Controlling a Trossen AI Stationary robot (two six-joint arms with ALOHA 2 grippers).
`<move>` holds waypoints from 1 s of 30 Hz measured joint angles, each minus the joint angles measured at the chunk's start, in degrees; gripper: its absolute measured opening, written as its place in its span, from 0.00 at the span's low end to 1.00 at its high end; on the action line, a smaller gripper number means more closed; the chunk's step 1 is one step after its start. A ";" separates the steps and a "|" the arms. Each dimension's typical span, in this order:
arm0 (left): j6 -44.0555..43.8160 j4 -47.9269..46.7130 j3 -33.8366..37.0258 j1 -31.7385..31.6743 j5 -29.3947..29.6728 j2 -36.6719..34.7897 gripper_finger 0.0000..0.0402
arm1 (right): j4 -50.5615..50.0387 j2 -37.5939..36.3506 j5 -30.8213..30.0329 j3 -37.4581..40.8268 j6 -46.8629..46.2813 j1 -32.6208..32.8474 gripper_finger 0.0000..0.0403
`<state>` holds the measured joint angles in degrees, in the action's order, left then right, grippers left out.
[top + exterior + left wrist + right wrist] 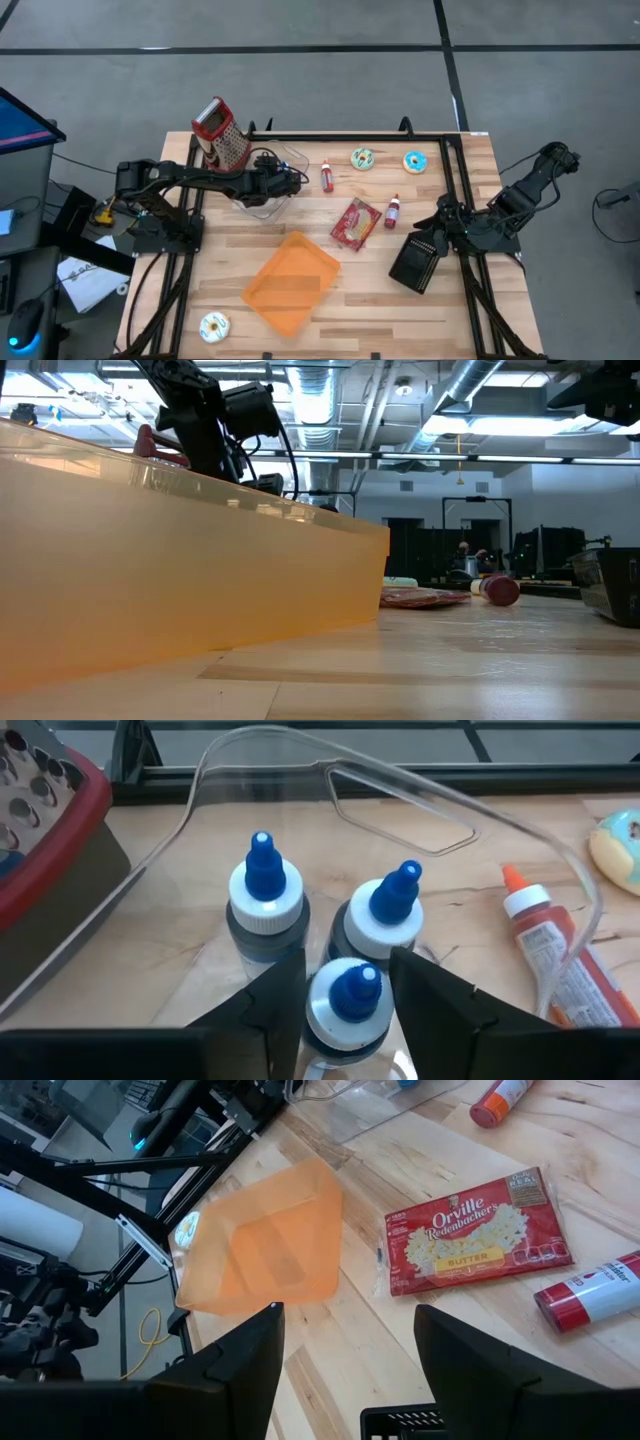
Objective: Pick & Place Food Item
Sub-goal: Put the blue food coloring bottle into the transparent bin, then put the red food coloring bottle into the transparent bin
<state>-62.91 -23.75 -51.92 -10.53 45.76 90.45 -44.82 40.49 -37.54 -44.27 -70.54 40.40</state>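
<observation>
Three small bottles with blue caps stand upright in a clear plastic container [420,795] at the table's far left. My left gripper [345,982] reaches into it, open, with one finger on each side of the nearest bottle [345,1005]. In the high view that gripper [272,188] is over the container [258,203]. A red popcorn bag [355,222] lies flat at the table's middle. My right gripper [345,1375] hangs open above the table's right side [440,225], holding nothing. My left gripper's fingers [290,1005] stand close against the white collar [325,1015] of the nearest bottle, one on each side, slanting down from the near side. Whether they touch it I cannot tell. The bottle stands upright on the container's floor.
An orange bin [290,283] sits tilted near the front, filling the low view [150,560]. A metal grater [222,135] stands by the container. Two red bottles [327,177] [392,212], donuts [362,158] [414,161] [214,326] and a black basket [418,260] lie about.
</observation>
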 joint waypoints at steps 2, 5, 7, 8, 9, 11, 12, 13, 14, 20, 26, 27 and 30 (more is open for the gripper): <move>0.10 0.24 0.00 0.31 0.64 -0.02 0.38 | 0.00 0.00 0.00 0.00 0.00 0.00 0.54; 0.13 0.34 0.00 0.63 1.11 -0.44 0.40 | -0.02 0.00 0.00 0.00 0.00 0.00 0.54; 0.16 0.26 0.00 0.83 1.37 -0.48 0.41 | -0.02 0.00 0.00 0.00 0.02 0.00 0.54; 0.46 0.16 0.02 0.86 1.54 -0.71 0.41 | -0.06 0.00 0.00 0.00 0.02 0.00 0.54; 1.09 0.37 0.02 0.86 1.96 -1.00 0.42 | -0.19 0.00 0.00 0.00 0.02 0.00 0.54; 1.47 1.10 -0.02 0.84 2.27 -1.42 0.42 | -0.28 0.00 0.00 0.00 0.02 0.00 0.54; 1.50 0.63 0.01 0.84 2.38 -1.82 0.42 | -0.31 -0.01 0.00 0.00 0.02 0.00 0.54; 1.54 0.85 0.02 0.84 2.91 -2.14 0.42 | -0.31 -0.02 0.00 0.00 0.02 0.00 0.54; 1.61 1.11 0.02 0.84 3.45 -2.55 0.43 | -0.39 0.00 0.00 0.00 0.02 -0.02 0.54; 3.05 1.67 0.02 1.06 4.10 -6.41 0.43 | -0.81 -0.01 -0.02 0.00 0.28 -0.02 0.54; 3.17 2.08 0.02 4.55 7.82 -11.90 0.43 | -1.75 -0.02 -2.65 0.00 -0.32 -0.17 0.54; 3.60 2.24 0.02 5.61 8.79 -12.87 0.43 | -1.99 -0.02 -3.63 0.00 -1.06 -0.31 0.54; 8.20 3.96 0.02 9.34 11.99 -15.87 0.43 | -4.15 -0.02 -5.88 0.00 -3.74 -1.62 0.54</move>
<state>-54.71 -19.78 -51.90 -1.19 57.75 74.58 -48.97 40.47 -43.42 -44.27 -74.28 38.78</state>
